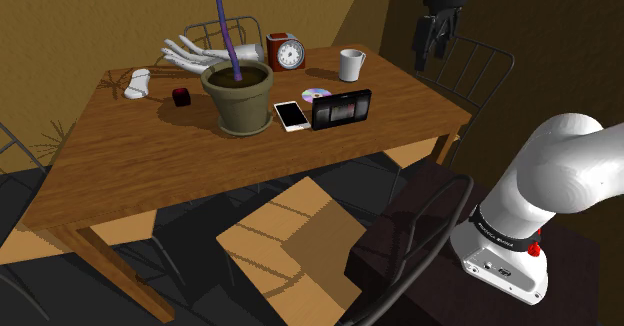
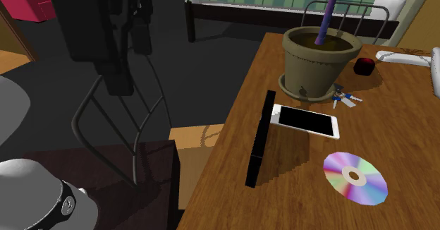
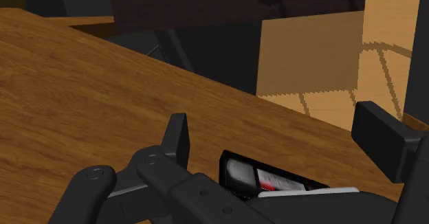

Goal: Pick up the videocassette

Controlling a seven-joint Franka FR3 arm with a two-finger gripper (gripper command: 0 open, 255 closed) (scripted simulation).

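Shoulder view overlooks the table (image 1: 150,164); second exterior (nearer) shares it.

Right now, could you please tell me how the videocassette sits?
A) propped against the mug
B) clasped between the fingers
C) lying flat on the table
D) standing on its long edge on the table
D: the videocassette stands upright on its long edge on the wooden table, its broad face toward the shoulder camera, beside the white smartphone.

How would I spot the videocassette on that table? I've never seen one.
On the wooden table, find the big plant pot. To its right in the shoulder view, past a white phone, is the videocassette: a black slab standing on its long edge, unlike anything nearby.
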